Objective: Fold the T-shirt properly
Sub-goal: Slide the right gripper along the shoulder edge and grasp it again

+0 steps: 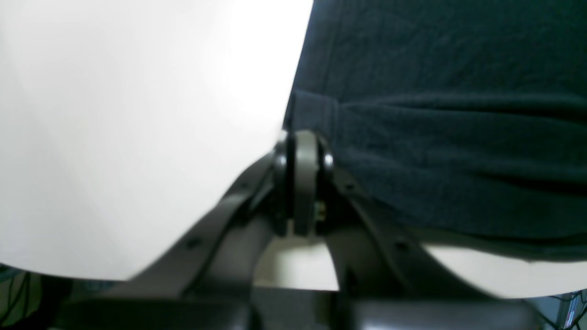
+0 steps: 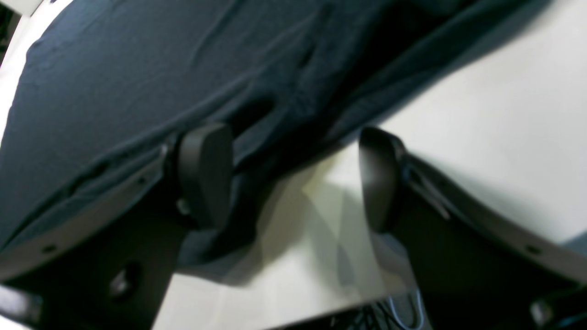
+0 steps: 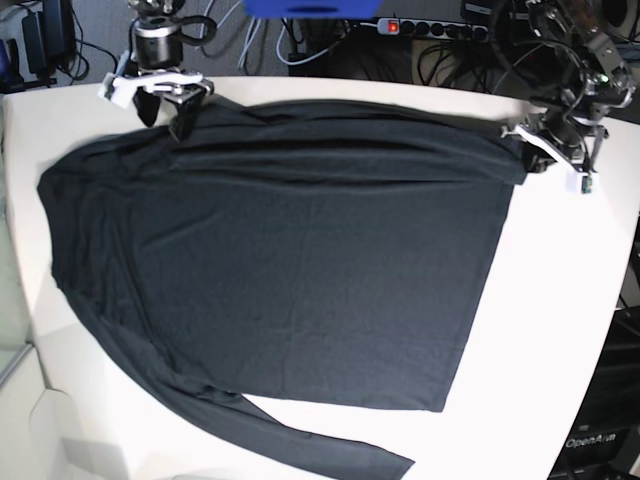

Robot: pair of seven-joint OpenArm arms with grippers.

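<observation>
Black T-shirt [image 3: 290, 270] lying flat on white surface [image 3: 560, 330], long axis running arm to arm; left gripper [image 1: 302, 183] jaws pinching hem corner at far edge, right gripper [image 2: 293, 178] jaws gaping wide over far shoulder edge, gripping nothing.

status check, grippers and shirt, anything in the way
Left gripper shut at the shirt's hem corner. Right gripper open over the far edge. T-shirt flat on the table, partly folded. Nothing blocking.

A smooth white rounded table [image 3: 560, 330] is filling the view under bright light, while tangled dark cables [image 3: 440, 60] and a black power strip [image 3: 420, 27] are lying behind it.
</observation>
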